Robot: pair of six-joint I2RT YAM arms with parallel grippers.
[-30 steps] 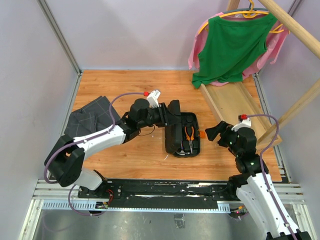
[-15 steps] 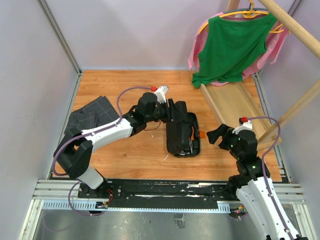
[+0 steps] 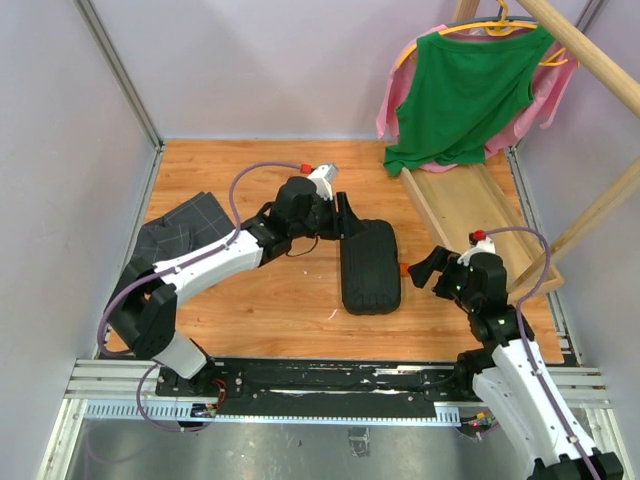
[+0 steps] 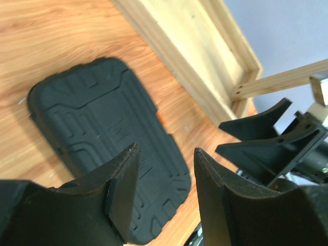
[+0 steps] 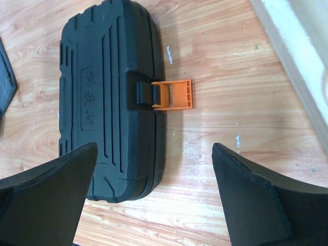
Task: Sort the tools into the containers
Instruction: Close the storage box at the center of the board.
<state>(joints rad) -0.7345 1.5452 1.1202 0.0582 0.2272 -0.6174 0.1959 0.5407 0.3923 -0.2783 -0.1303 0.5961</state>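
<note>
Case (image 3: 370, 267): stiff ribbed plastic, probably light, best taken at its right-side latch (image 5: 172, 95); left gripper (image 4: 166, 154), right gripper (image 5: 155, 148) stood open.

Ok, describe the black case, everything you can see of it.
The case is a black rounded rectangle, plastic by its look, with moulded ribs and raised characters on its lid. It is shut and lies flat, lid up, on the wooden table. Its orange latch sticks out flat from the middle of one long side, not snapped down.
</note>
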